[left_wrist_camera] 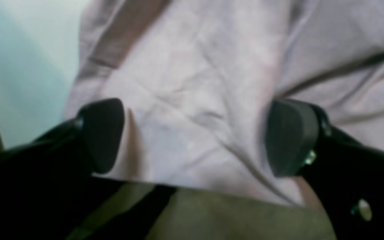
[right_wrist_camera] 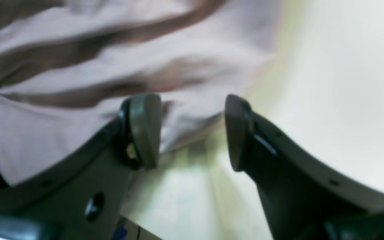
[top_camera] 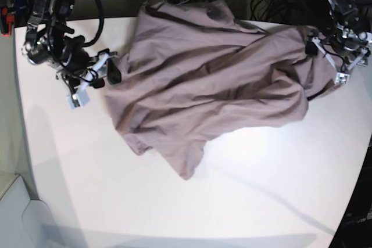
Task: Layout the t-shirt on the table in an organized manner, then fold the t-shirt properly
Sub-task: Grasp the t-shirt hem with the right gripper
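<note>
Two grippers of mine sit at opposite edges of the soft, wrinkled, dusty mauve-brown cotton t-shirt [top_camera: 209, 79], which lies crumpled across the far half of the large matte white table [top_camera: 174, 201]. On my left gripper [left_wrist_camera: 195, 136] the jaws are spread wide over creased cloth near the shirt's edge, clamping nothing. On my right gripper [right_wrist_camera: 192, 133] the jaws are parted too, one pad [right_wrist_camera: 145, 130] in front of the fabric border, the other over bare tabletop, nothing held.
</note>
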You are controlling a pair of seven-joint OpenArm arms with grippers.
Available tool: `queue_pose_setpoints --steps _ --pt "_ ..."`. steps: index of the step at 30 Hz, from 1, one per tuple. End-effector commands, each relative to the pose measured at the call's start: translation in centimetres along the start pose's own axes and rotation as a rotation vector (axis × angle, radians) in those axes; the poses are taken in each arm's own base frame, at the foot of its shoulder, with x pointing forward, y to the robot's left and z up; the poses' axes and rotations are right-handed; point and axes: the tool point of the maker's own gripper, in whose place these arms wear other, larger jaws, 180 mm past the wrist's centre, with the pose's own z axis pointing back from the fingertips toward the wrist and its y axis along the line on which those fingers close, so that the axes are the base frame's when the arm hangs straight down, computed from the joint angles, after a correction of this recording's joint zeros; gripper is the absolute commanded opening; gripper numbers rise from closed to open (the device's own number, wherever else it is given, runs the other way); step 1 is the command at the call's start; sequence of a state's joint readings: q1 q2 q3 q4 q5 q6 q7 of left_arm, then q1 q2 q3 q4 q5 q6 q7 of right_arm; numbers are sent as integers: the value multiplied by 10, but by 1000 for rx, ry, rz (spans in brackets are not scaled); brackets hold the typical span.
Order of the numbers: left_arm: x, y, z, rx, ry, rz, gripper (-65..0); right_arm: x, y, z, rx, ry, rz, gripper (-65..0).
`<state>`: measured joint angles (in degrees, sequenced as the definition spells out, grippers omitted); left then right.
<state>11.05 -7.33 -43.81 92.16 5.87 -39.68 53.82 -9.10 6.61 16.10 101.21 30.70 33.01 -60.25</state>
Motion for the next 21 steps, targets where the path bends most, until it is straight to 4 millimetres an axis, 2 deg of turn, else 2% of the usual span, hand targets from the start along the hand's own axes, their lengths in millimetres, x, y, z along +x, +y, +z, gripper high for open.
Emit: queue_pose_setpoints --steps 1,3,6,9,12,15,18,21 --pt "-27 6 2 18 101 -20 0 21 -1 9 -6 -65 39 -337" --pt "-29 1 4 -10 87 -2 0 33 6 16 -6 -99 74 -337" --pt "-32 -5 4 -30 82 12 0 69 22 25 3 -185 150 -337" --pt "-37 -5 5 -29 88 14 0 95 29 25 13 -236 194 -337" --pt "-32 -6 14 -14 64 3 0 105 33 12 43 -232 200 -337" --pt "-15 -5 34 28 0 -29 0 110 34 -3 73 -215 190 -337" --pt "7 -4 53 69 -73 -53 0 117 25 -14 79 -205 167 -335" --pt "16 -3 61 85 -104 -61 0 128 15 -19 75 -206 152 -333"
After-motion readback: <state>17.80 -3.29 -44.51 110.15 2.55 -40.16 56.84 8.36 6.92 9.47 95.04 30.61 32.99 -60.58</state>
